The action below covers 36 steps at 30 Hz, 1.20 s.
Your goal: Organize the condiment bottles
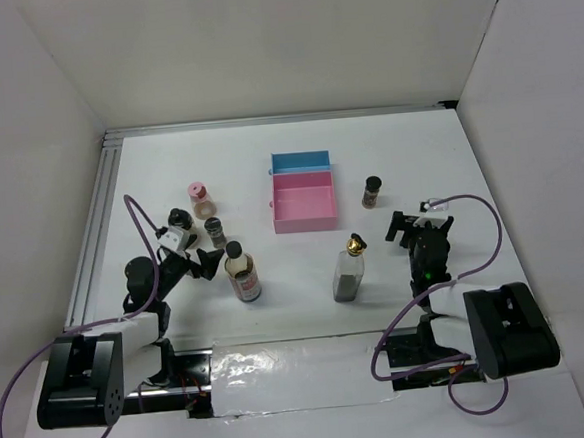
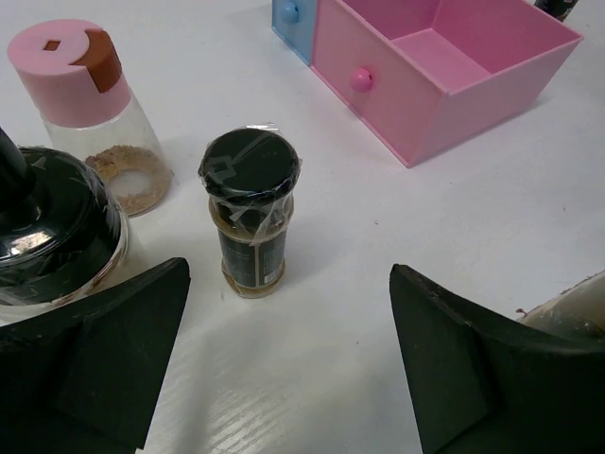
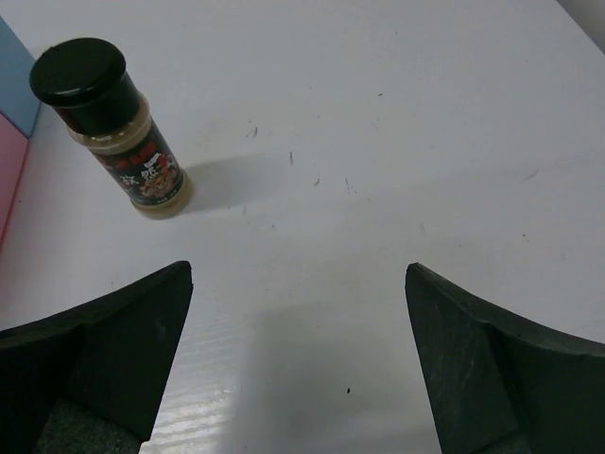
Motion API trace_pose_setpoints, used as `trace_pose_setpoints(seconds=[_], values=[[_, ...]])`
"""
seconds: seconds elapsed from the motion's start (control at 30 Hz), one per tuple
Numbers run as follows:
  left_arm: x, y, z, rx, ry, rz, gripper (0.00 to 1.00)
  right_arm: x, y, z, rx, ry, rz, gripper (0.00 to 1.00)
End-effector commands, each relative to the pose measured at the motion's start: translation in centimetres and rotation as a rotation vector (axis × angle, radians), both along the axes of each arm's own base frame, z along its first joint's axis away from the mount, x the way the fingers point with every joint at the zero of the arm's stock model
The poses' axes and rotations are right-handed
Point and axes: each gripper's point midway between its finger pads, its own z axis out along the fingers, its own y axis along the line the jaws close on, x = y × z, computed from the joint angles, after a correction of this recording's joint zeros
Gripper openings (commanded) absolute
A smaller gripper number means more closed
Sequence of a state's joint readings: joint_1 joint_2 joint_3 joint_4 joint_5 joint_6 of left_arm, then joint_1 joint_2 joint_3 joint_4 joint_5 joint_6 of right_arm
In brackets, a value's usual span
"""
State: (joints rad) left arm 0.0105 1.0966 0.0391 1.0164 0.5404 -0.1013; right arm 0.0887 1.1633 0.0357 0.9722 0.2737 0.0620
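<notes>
Nearest, along the table's (image 1: 469, 167) front edge, a glossy taped strip (image 1: 282, 365) runs between the two arm bases, with purple cables (image 1: 24, 398) looping off each.

The left gripper (image 1: 213, 261) has its jaws spread wide with nothing between them. It looks lined up on the small dark-capped spice jar (image 2: 250, 213), which stands upright just beyond its fingertips with film over the cap. That reads as an approach, not a grasp.

Just right of that gripper stands the black-capped red-labelled bottle (image 1: 243, 275) of tan liquid. Further right, the tall clear gold-capped bottle (image 1: 351, 270) stands alone.

The right gripper (image 3: 299, 284) is equally wide open over bare table. It faces another dark-capped spice jar (image 3: 112, 128), which is well apart from it and just right of the tray.

Beyond the left gripper, a dark-topped jar (image 2: 52, 222) sits at the left of its wrist view, partly cut off. Past that is the pink-capped jar (image 1: 200, 197), holding a little tan powder.

All the bottles are upright, loosely scattered and none is held. Sorting has apparently not begun.

The pink and blue tray (image 1: 275, 205) lies far centre, open-topped and with nothing in it, likely the intended destination.

The surface is smooth matte white. An aluminium rail (image 1: 97, 223) runs along its left side, and plain white walls (image 1: 260, 51) enclose it.
</notes>
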Motion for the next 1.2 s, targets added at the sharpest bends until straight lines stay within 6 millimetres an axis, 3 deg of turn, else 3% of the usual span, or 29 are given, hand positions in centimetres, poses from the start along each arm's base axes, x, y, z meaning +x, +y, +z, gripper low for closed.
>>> trace_pose_setpoints(seconds=[0.0, 0.07, 0.1, 0.13, 0.17, 0.2, 0.23, 0.27, 0.3, 0.33, 0.4, 0.43, 0.47, 0.5, 0.6, 0.73, 0.8, 0.97, 1.0, 1.17], values=[[-1.1, -0.5, -0.4, 0.033, -0.042, -0.049, 0.99, -0.1, -0.4, 0.1, 0.01, 0.007, -0.019, 1.0], [-1.2, -0.6, -0.3, 0.032, -0.046, -0.055, 0.99, 1.8, -0.8, 2.4, 0.019, 0.016, -0.052, 1.0], [-1.2, -0.6, -0.4, 0.032, -0.041, -0.056, 0.99, 1.6, -1.1, 1.5, 0.018, 0.098, -0.066, 1.0], [-1.1, -0.6, -0.3, 0.033, -0.048, -0.057, 0.99, 3.1, -1.0, 4.5, 0.018, 0.052, -0.059, 1.0], [-1.1, -0.6, -0.3, 0.029, -0.046, -0.051, 0.99, 3.6, -0.6, 5.5, -0.013, 0.049, -0.019, 1.0], [-1.1, -0.4, -0.6, 0.025, -0.023, -0.036, 0.99, 4.4, -0.3, 7.8, -0.028, 0.029, 0.001, 1.0], [0.5, -0.1, 2.1, 0.019, -0.068, -0.015, 0.99, 4.7, -0.3, 9.4, -0.043, 0.008, 0.011, 1.0], [1.3, 0.4, 2.6, -0.007, -0.026, 0.032, 0.99, 5.0, 0.0, 11.0, -0.041, -0.014, 0.026, 1.0], [1.3, 1.4, 0.4, 0.008, 0.112, 0.093, 0.99, 5.6, -0.2, 13.6, -0.04, -0.043, 0.021, 1.0], [2.4, 1.7, 2.3, 0.026, 0.094, 0.103, 0.99, 5.9, -0.4, 14.8, -0.017, -0.056, 0.002, 1.0], [3.1, 3.0, 2.2, 0.071, 0.133, 0.166, 0.99, 6.3, -1.4, 18.2, 0.103, -0.076, -0.059, 1.0], [3.2, 3.6, 2.2, 0.075, 0.159, 0.199, 0.99, 6.8, -0.1, 18.6, 0.104, -0.047, 0.021, 1.0], [3.3, 4.1, 2.9, 0.077, 0.143, 0.224, 0.99, 7.1, -0.3, 19.2, 0.048, -0.023, 0.091, 1.0], [3.4, 4.3, 3.4, 0.08, 0.131, 0.228, 0.99, 7.5, 3.0, 20.5, 0.045, 0.004, 0.312, 1.0], [3.1, 4.7, 6.0, 0.069, 0.077, 0.233, 0.99, 7.0, 5.4, 20.2, -0.023, 0.158, 0.515, 1.0], [2.2, 4.1, 8.1, 0.075, 0.057, 0.187, 0.99, 5.1, 5.3, 21.4, -0.106, 0.204, 0.558, 1.0], [1.7, 3.5, 7.6, 0.088, 0.089, 0.144, 0.99, 3.7, 5.3, 23.0, -0.123, 0.15, 0.554, 1.0], [0.5, 0.8, 9.5, 0.115, 0.057, -0.059, 0.99, 1.7, 6.7, 25.8, -0.096, 0.101, 0.611, 1.0], [0.6, 0.8, 10.6, 0.108, 0.061, -0.053, 0.99, 0.9, 7.0, 26.2, -0.068, 0.147, 0.622, 1.0], [1.3, 2.0, 12.2, 0.104, 0.055, 0.035, 0.99, -1.1, 8.4, 27.6, 0.016, 0.266, 0.668, 1.0]])
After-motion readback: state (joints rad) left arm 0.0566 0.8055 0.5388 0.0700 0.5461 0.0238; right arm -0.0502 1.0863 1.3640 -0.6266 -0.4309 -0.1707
